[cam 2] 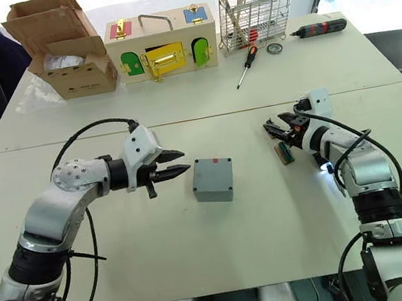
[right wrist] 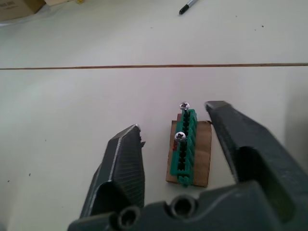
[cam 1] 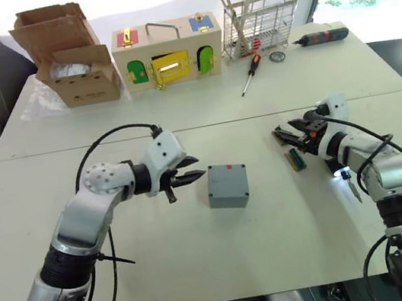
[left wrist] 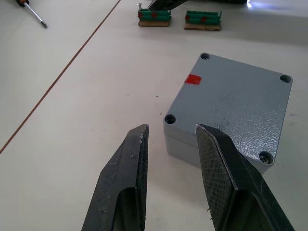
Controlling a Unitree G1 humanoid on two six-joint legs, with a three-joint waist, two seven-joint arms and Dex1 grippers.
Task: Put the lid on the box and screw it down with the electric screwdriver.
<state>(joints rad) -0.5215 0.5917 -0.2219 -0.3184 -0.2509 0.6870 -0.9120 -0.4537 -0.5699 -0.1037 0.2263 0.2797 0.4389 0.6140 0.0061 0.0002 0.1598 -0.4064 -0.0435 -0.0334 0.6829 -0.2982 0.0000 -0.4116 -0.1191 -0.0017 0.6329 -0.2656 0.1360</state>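
Box [cam 1: 227, 184] w/ lid [left wrist: 236, 103] seated, mid-table; both claws open, empty.
L gripper [cam 1: 187, 170] just left of box. I see via L wrist: speckled grey lid, red mark. R gripper [right wrist: 175, 132], right of box, straddles green screw strip [right wrist: 185, 144].

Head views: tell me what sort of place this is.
Probably a robot test or training bench indoors. White tables carry practice props: a wooden latch box with coloured doors, a wire rack, hand screwdrivers, a grey box. Bright windows stand behind.
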